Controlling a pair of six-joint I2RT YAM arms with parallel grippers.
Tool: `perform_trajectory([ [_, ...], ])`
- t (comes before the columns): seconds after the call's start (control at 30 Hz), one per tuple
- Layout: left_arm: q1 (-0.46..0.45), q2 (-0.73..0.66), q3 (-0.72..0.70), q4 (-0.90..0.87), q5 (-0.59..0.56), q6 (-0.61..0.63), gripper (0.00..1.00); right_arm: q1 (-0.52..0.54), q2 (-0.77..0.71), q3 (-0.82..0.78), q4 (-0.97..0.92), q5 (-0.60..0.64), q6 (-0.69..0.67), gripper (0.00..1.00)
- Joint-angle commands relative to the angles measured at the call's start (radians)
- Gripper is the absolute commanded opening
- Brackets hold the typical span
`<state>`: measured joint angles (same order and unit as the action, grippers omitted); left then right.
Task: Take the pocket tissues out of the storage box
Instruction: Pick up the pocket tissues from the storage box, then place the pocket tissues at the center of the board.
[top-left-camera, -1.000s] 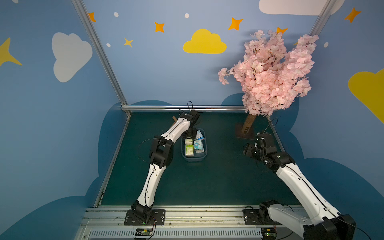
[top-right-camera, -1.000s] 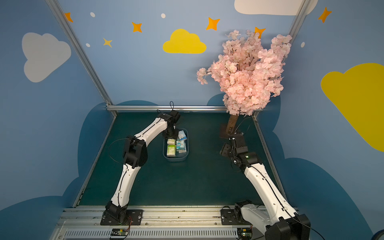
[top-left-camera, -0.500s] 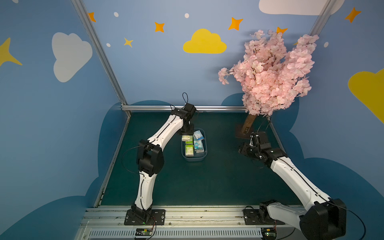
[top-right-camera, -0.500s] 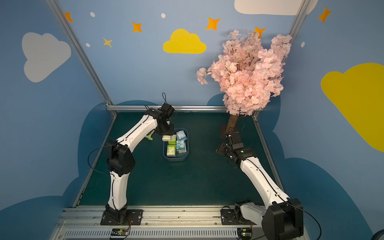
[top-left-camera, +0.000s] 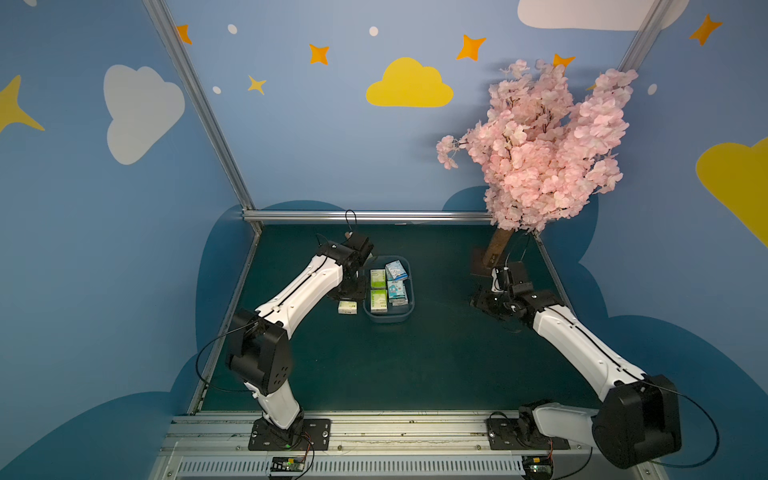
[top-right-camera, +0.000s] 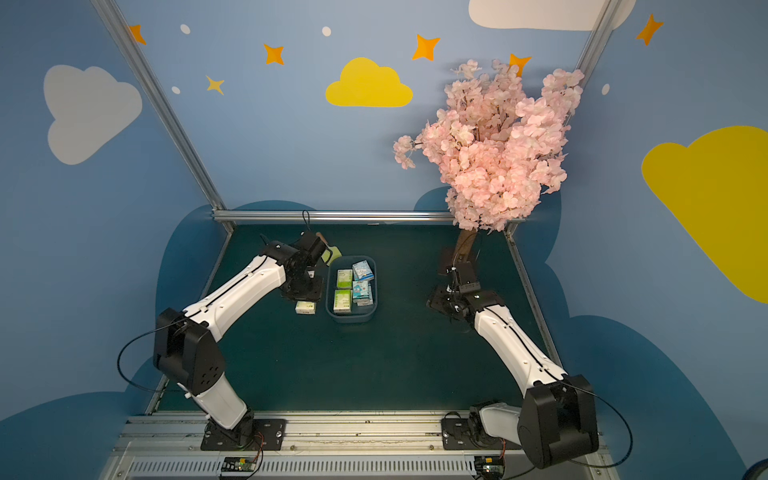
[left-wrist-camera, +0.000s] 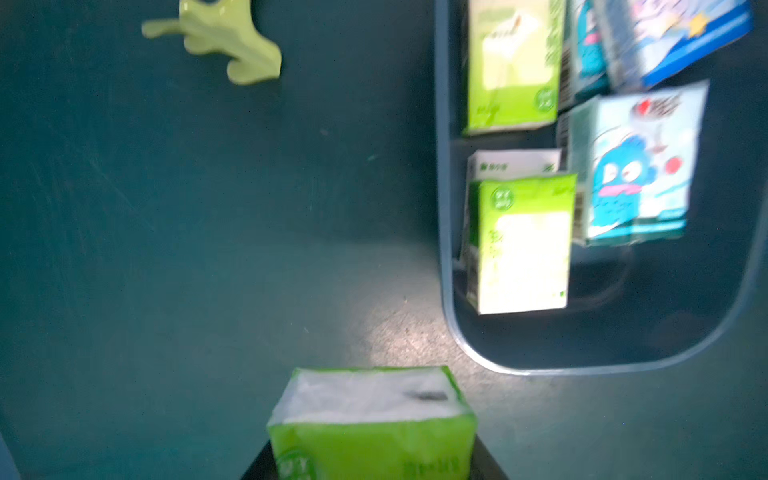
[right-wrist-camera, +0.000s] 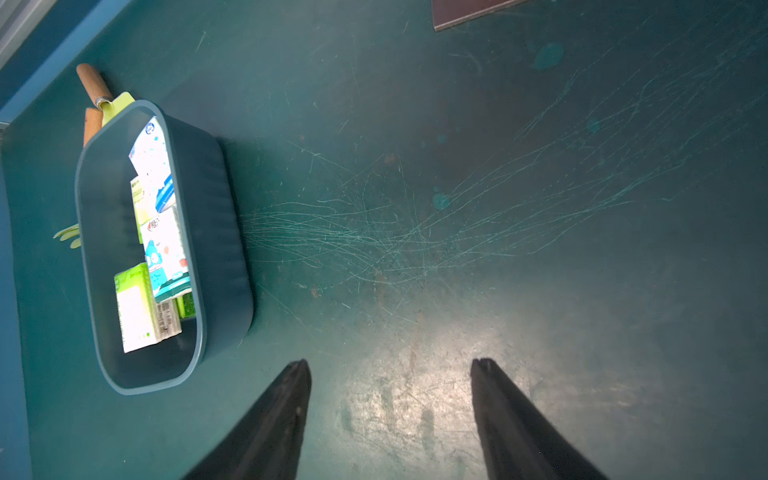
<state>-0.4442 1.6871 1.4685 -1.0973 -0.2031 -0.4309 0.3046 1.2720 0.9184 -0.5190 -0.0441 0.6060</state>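
Note:
The storage box (top-left-camera: 388, 319) is a dull blue tub in the middle of the green mat, seen in both top views (top-right-camera: 351, 320). Inside lie several pocket tissues: green-and-white packets (top-left-camera: 378, 300) on its left side and light blue cartoon ones (top-left-camera: 397, 291) on its right. My left gripper (top-left-camera: 347, 302) hangs just left of the box, shut on a green-and-white packet (left-wrist-camera: 372, 419) held outside the tub close above the mat. My right gripper (right-wrist-camera: 390, 365) stands open over bare mat well to the right of the box (right-wrist-camera: 220, 232), with nothing between its fingers.
A pink blossom tree (top-left-camera: 544, 149) rises at the back right on a brown base plate (top-left-camera: 484, 266), just behind my right wrist. A yellow-green toy rake (left-wrist-camera: 224, 37) and a wooden-handled shovel (right-wrist-camera: 97, 89) lie on the mat at the box's far left corner.
My left gripper rose from the far end of the box with a green packet and carried it over the left wall, down beside the box. The right arm drifted slightly towards the middle.

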Motion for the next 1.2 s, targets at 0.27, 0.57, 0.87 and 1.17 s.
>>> perform_trajectory([
  [0.27,0.048,-0.119,-0.312,0.208,0.091,-0.091,0.48,-0.002,0.046,0.060,0.019,-0.049,-0.007,0.67],
  [0.57,0.048,-0.068,-0.429,0.339,0.114,-0.069,0.48,-0.001,0.050,0.054,0.014,-0.057,-0.012,0.67],
  [0.87,0.047,-0.011,-0.464,0.403,0.105,-0.014,0.48,-0.002,0.046,0.048,0.010,-0.051,-0.012,0.67],
  [1.17,0.044,0.037,-0.478,0.425,0.103,0.012,0.52,-0.002,0.029,0.025,0.010,-0.036,-0.003,0.67],
])
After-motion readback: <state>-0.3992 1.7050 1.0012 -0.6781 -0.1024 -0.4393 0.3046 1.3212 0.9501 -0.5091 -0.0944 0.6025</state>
